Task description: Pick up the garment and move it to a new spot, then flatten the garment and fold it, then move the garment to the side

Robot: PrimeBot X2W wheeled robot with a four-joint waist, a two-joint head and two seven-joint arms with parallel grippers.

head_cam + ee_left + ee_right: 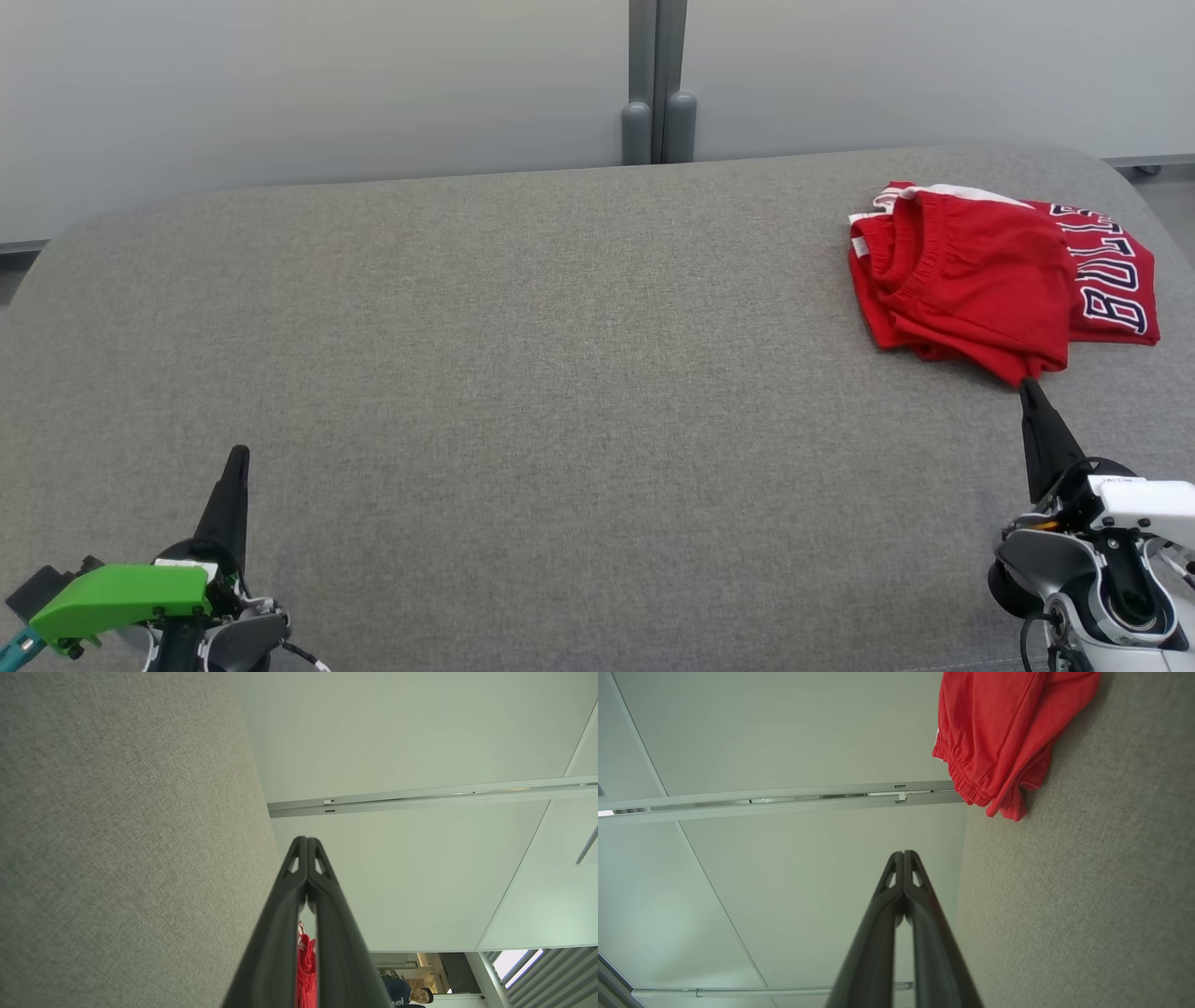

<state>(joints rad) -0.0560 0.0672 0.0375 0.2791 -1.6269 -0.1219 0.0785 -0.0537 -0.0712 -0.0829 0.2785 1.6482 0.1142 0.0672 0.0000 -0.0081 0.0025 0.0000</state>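
Observation:
The garment (990,275) is a pair of red shorts, lying folded on another red garment with white and navy lettering, at the far right of the grey padded table (523,355). My right gripper (1029,390) is shut and empty, its tip just short of the garment's near corner. In the right wrist view the shut right gripper (904,854) points past the garment (1004,737), which lies at the upper right. My left gripper (240,455) is shut and empty at the lower left, far from the garment. In the left wrist view a sliver of red garment (306,966) shows between the shut fingers (280,933).
A pale wall with a grey vertical post (658,84) runs behind the table. The table's rounded far edge curves off at the left and right corners. A person (411,994) shows far off in the left wrist view.

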